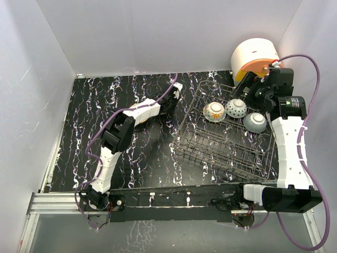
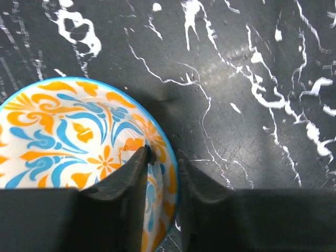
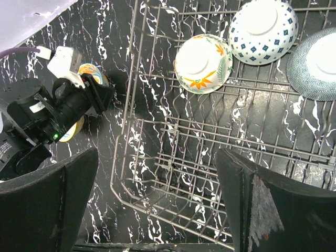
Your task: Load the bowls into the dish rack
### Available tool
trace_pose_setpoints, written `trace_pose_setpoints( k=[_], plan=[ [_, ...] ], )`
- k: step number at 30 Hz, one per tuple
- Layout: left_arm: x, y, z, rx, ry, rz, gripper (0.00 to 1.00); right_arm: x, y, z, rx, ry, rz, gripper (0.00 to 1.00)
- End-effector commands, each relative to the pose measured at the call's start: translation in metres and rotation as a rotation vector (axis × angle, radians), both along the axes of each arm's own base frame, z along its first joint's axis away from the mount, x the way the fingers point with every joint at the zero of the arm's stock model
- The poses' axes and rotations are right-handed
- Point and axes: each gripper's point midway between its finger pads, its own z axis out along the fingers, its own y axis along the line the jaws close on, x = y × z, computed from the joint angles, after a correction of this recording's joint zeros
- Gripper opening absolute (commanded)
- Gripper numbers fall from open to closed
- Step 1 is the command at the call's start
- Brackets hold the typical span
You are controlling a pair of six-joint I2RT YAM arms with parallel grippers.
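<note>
A bowl [image 2: 68, 136] with an orange and blue floral inside and a blue rim sits on the black marbled table. My left gripper [image 2: 163, 156] is shut on its rim, one finger inside and one outside. In the top view the left gripper [image 1: 169, 108] hides most of this bowl, just left of the dish rack [image 1: 185, 129]. Three bowls lie upside down in the rack's far part: an orange floral one [image 3: 202, 63], a blue diamond one [image 3: 262, 31] and a grey-blue one [image 3: 320, 65]. My right gripper [image 3: 157, 155] is open and empty, high above the rack [image 3: 124, 134].
A round white-and-orange appliance [image 1: 255, 58] stands behind the rack's far right corner. White walls close in the table on three sides. A yellowish bowl edge [image 3: 74, 131] shows under the left arm; I cannot tell whether it is the held bowl.
</note>
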Motion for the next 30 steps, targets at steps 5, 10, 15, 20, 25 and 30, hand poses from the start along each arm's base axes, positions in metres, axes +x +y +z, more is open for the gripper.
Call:
trace_pose_setpoints(
  k=[5,10,15,20,25,30],
  plan=[
    [0.003,-0.001,0.04,-0.045,-0.045,0.032,0.0,-0.003,-0.003,0.037,-0.032,-0.073,0.004,0.99],
    [0.007,-0.006,0.118,-0.134,-0.138,0.034,0.0,-0.006,-0.007,0.042,-0.041,-0.081,-0.028,0.99],
    [-0.002,-0.016,0.235,-0.359,-0.265,0.047,0.0,-0.003,-0.003,0.051,-0.013,-0.097,-0.02,0.99],
    [-0.03,-0.014,0.33,-0.619,-0.347,0.069,0.0,-0.006,0.001,0.049,0.018,-0.1,-0.017,0.99],
    [-0.066,-0.034,0.371,-0.935,-0.26,0.025,0.0,-0.006,-0.003,0.061,0.01,-0.134,-0.041,0.99],
    [-0.097,-0.064,0.383,-1.335,-0.052,-0.041,0.0,0.0,-0.001,0.09,0.034,-0.21,-0.046,0.99]
  ],
)
